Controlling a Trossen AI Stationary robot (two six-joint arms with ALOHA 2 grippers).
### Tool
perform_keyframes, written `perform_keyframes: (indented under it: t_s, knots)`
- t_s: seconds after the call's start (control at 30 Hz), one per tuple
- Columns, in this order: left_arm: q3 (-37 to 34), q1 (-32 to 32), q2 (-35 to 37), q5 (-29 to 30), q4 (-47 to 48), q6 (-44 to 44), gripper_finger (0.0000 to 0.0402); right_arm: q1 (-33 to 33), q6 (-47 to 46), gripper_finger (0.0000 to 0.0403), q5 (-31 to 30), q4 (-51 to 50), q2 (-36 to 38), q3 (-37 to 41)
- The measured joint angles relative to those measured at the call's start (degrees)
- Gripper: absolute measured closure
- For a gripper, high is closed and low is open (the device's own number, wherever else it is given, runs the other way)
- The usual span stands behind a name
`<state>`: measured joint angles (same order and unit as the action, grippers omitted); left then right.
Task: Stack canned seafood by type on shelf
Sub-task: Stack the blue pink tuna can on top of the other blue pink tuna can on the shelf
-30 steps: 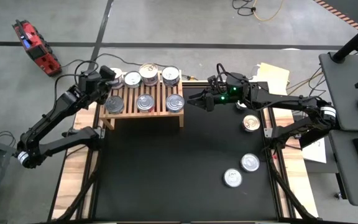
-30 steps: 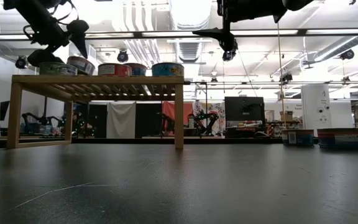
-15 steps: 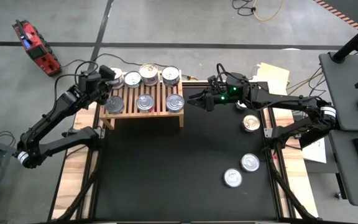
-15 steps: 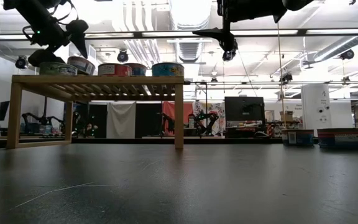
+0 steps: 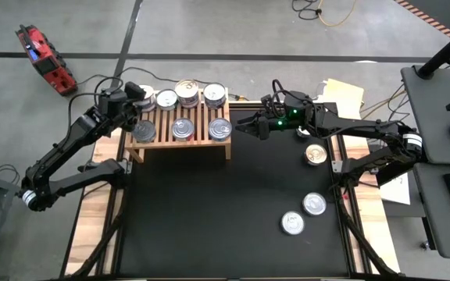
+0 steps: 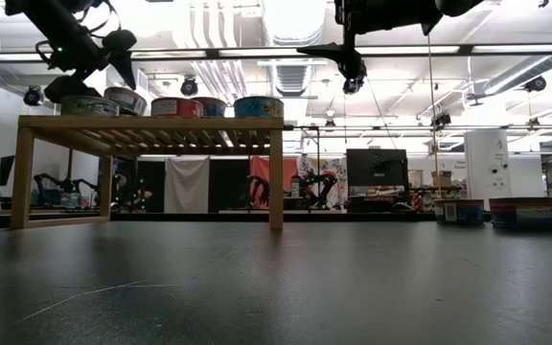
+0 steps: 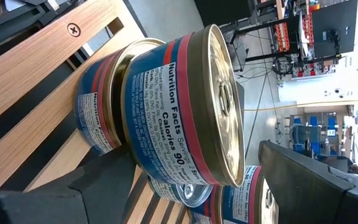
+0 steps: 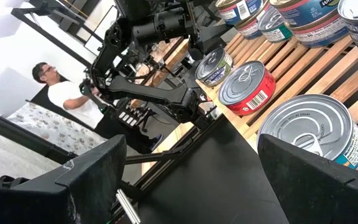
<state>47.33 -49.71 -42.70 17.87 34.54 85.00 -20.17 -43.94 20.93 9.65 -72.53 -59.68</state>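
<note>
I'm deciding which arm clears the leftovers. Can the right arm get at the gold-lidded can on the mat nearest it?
Probably yes. The right gripper hangs open beside the shelf, and the gold-lidded can sits alone on the black mat with nothing over or against it.

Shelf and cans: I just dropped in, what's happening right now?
The robot is stacking cans on the wooden shelf. The left hand sits at the shelf's back left corner, fingers open either side of a stacked blue-label can. The right hand hovers open just off the shelf's right end, holding nothing. Four loose cans wait on the black mat.
</note>
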Motion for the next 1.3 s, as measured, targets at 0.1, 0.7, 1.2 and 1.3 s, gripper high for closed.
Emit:
perform_keyframes:
  t_s: [0.1,0.7,1.2,1.3]
  knots:
    - [0.0,0.0,0.0,0.0,0.0,0.7,0.0081,0.0,0.0,0.0049,0.0,0.0,0.0,0.0]
    - [0.0,0.0,0.0,0.0,-0.7,0.2,0.0081,0.0,-0.4,0.0049,0.0,0.0,0.0,0.0]
    - [0.0,0.0,0.0,0.0,-0.7,2.7,0.0081,0.0,-0.4,0.0049,0.0,0.0,0.0,0.0]
    - [0.0,0.0,0.0,0.1,-0.4,2.4,0.0081,0.0,-0.4,0.0049,0.0,0.0,0.0,0.0]
